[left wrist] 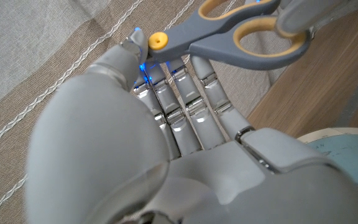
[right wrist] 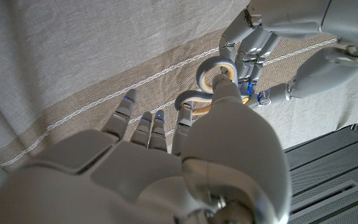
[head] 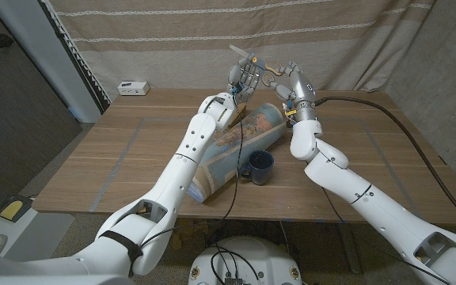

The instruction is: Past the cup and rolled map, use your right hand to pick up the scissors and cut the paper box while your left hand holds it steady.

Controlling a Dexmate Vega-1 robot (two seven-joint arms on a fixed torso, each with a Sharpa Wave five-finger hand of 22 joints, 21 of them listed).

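Grey scissors (left wrist: 229, 34), yellow-lined handles

Soft, even light falls on the table (head: 133, 158), with only faint shadows under the arms. Behind the table the curtain (head: 172, 39) looks dim. In the left wrist view the near hand (left wrist: 185, 155) is blurred while the scissors (left wrist: 229, 34) stay fairly sharp; small blue lights glow on fingertips.

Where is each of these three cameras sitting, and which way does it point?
Head view: up on the robot's head, looking down at the table; both arms, left hand, right hand, scissors.
Left wrist view: behind the left hand, facing the curtain.
Right wrist view: behind the right hand, facing the curtain too.
All three share the scissors.
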